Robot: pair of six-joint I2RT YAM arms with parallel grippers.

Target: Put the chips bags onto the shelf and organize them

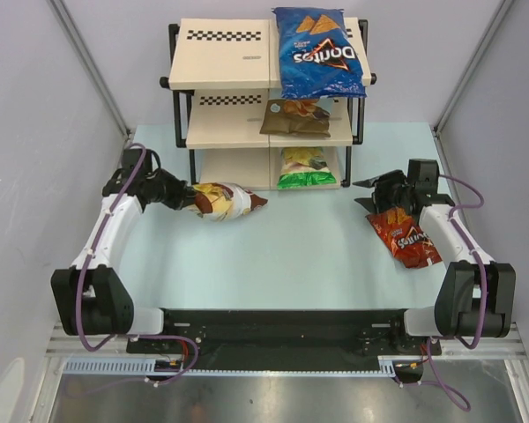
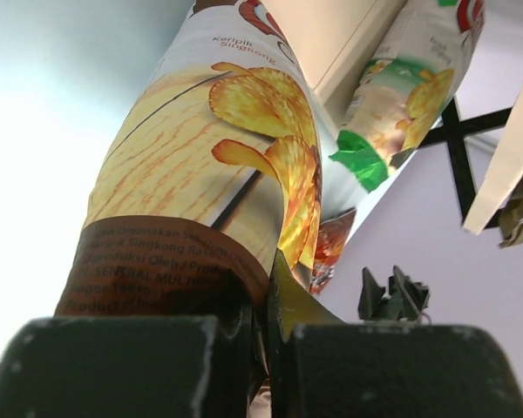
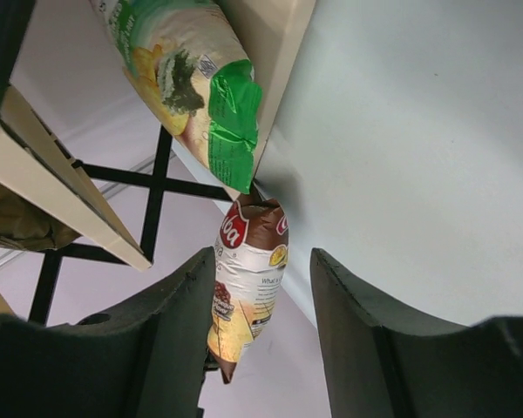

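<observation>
Pale chips bag (image 1: 222, 201), clamped btwn L fingers (image 2: 122, 366), by shelf (image 1: 220, 57)

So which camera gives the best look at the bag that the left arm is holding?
The top view: it shows the whole pale-and-brown bag, pinched at one end by the left claw. The left wrist view shows only a cropped close-up of its print; the right wrist view shows it small and distant.

Red Doritos bag (image 1: 406, 240) partly beneath right arm (image 1: 461, 241)
</observation>
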